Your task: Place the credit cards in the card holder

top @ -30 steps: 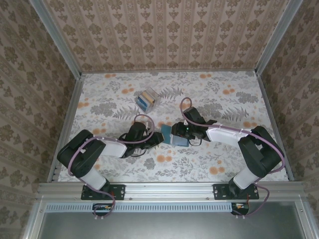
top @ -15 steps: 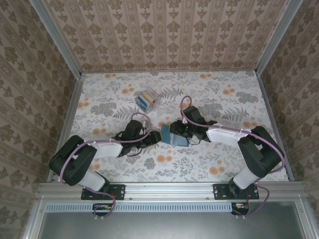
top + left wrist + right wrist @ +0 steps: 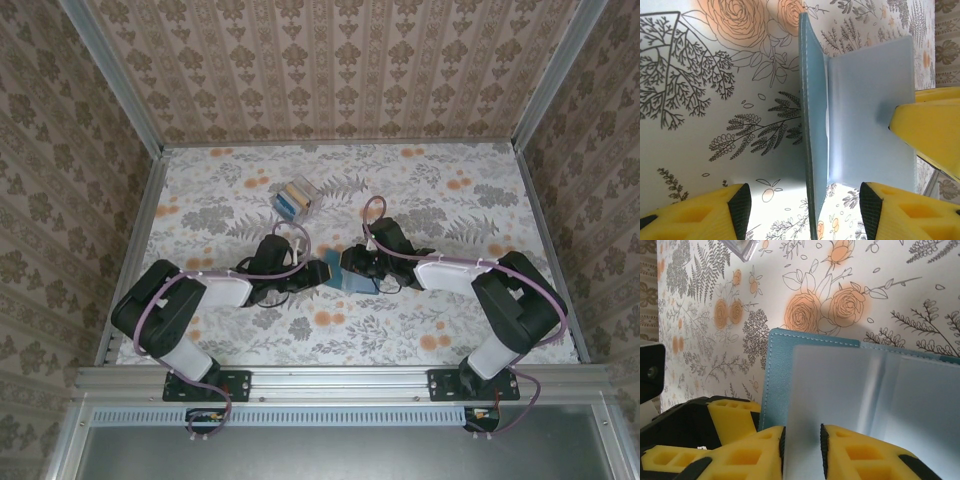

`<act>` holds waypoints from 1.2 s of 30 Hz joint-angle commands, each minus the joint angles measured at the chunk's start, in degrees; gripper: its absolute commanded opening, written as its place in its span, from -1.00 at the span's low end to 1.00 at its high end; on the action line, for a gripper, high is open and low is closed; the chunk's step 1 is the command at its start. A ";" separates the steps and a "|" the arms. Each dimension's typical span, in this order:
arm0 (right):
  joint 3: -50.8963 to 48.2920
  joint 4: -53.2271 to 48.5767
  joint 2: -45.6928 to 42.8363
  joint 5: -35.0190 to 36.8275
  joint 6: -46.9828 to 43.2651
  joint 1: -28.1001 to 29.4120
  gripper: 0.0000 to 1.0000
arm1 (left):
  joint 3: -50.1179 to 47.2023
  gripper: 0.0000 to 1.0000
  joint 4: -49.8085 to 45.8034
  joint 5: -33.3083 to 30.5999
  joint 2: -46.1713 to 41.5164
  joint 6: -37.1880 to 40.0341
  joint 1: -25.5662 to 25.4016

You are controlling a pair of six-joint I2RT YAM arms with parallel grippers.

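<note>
From above, my left hand (image 3: 308,276) and right hand (image 3: 350,267) meet near the middle of the surface (image 3: 440,200), a little toward its near edge, with the card holder (image 3: 360,286) between them, a small teal rectangle. Farther toward the far edge and left of the middle stands a clear box (image 3: 297,197) with the credit cards (image 3: 289,203) on edge in it, thin blue and tan slips. The surface is a matte white sheet printed with grey ferns and orange roses. Walls (image 3: 330,70) papered in beige striped damask close in three sides, and a ribbed aluminium rail (image 3: 340,381) runs along the near edge. From my left wrist, the card holder (image 3: 807,125) stands on edge, its teal cover grainy with a pale stitched seam, and a smooth frosted leaf spreads from the spine. My left hand (image 3: 802,200) stands wide, its yellow foam fingers (image 3: 695,217) on either side of the cover, and a finger of my right hand touches the frosted leaf from the side. From my right wrist, my right hand (image 3: 802,450) is narrow, its blocky yellow pads (image 3: 740,455) pinched on the frosted leaf of the card holder (image 3: 777,380), whose stitched teal corner shows against the print. A corner of the clear box (image 3: 742,247) shows at the top edge.
</note>
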 commanded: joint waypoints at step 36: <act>-4.84 17.30 4.19 -6.73 0.93 -1.84 -0.41 | 0.28 0.25 4.15 2.49 3.17 -0.23 1.79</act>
